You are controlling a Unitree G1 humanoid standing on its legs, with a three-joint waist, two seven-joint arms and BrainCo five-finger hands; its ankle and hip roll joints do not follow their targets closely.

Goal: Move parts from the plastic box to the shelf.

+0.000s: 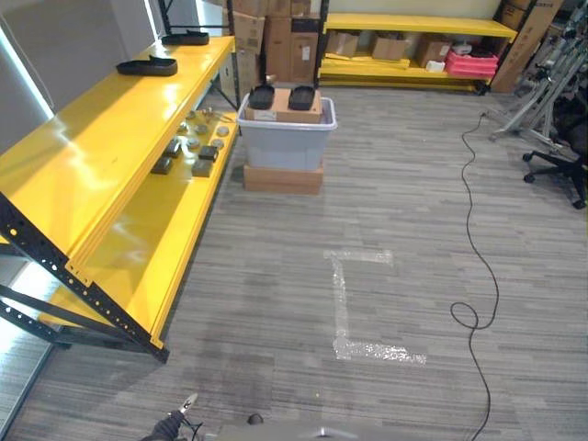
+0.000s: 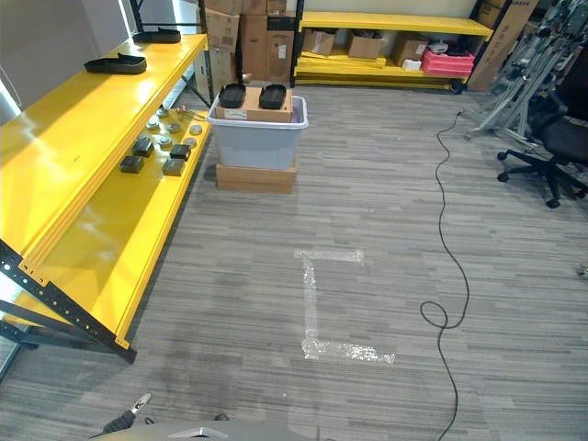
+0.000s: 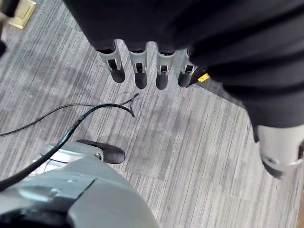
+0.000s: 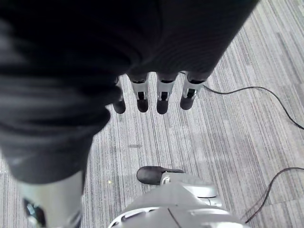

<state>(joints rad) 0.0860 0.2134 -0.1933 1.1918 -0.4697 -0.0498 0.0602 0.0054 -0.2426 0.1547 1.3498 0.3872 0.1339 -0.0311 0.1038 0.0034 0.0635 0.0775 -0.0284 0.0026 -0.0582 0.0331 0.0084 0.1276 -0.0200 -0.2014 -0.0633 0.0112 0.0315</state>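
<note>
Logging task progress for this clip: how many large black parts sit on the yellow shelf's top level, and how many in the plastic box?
On the shelf top, black parts: 2
In the plastic box, black parts: 2
Total: 4

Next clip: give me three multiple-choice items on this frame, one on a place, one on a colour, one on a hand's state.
1. The plastic box stands on:
A. a cardboard box
B. the shelf
C. a chair

2. The shelf boards are:
A. red
B. yellow
C. white

3. The left hand is:
A. shut on a part
B. open, holding nothing
C. pinching a cable

Answers:
1. A, the flat cardboard box lies under it on the floor.
2. B, both levels are yellow.
3. B, its fingers hang straight over bare floor; the right hand hangs likewise.
</note>
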